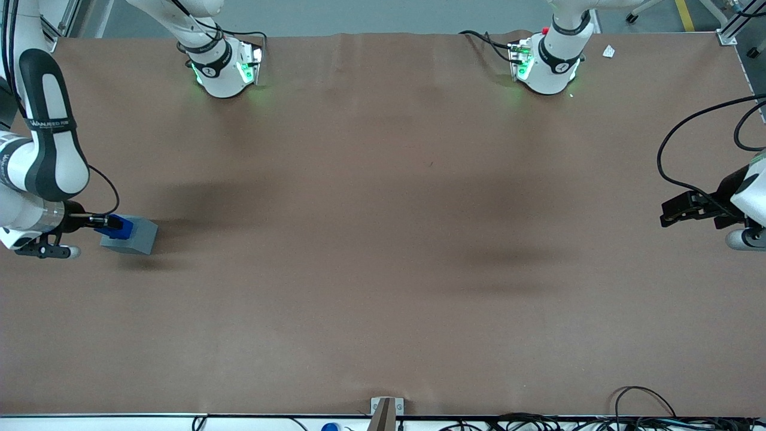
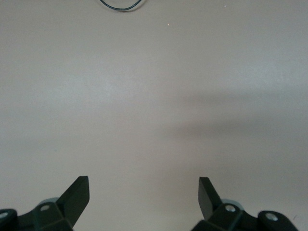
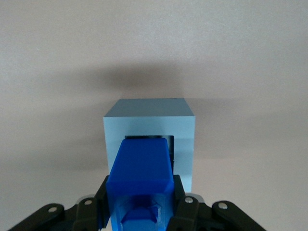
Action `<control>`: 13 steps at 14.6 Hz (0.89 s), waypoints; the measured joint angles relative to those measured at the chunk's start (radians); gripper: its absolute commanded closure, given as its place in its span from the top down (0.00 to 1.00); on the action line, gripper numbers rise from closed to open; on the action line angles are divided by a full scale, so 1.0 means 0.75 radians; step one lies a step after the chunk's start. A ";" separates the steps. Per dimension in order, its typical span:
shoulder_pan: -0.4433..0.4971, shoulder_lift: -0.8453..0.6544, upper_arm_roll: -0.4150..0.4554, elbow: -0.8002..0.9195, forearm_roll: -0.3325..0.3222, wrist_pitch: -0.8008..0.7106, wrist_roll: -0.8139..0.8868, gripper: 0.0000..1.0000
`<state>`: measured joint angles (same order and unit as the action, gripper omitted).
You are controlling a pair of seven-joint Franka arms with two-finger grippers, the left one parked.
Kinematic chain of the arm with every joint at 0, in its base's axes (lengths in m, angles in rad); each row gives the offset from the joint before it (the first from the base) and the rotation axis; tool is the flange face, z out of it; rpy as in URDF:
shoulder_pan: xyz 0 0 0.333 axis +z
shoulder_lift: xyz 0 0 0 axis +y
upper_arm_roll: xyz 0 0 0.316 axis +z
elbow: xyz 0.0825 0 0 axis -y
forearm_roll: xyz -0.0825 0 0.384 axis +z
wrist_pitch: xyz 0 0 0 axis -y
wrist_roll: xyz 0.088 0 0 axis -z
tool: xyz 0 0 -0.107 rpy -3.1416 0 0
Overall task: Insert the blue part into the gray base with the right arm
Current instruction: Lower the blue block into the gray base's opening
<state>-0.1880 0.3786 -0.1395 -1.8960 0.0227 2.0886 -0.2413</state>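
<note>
While pinching the blue part (image 3: 139, 173) in the tool (image 3: 139, 207), held up the gray base (image 3: 149, 130), lower left of the front view.
Slightly off-centre against the recess; could have jammed on its rim.

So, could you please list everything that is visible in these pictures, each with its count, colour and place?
blue part: one, bright blue, held between the gripper's fingers, its tip at the square recess of the gray base.
gray base: one, light gray, held up off the table at the working arm's end, recess facing the gripper.
table: one, brown cover, under everything.
cables: several, black, at the parked arm's end and along the table edge nearest the front camera.
white scrap: one, white, beside the parked arm's mount.
right arm: one, white and black, holding up the gray base.
gripper: one, black, beside the gray base, shut on the blue part.
</note>
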 measured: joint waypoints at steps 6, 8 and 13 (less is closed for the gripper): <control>-0.022 0.002 0.000 0.000 0.000 0.000 -0.031 0.06; -0.022 0.006 0.000 0.000 0.000 0.001 -0.034 0.06; -0.022 0.034 0.003 0.005 -0.001 0.002 -0.039 0.06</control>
<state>-0.2044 0.4039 -0.1374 -1.8926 0.0220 2.0902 -0.2709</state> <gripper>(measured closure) 0.489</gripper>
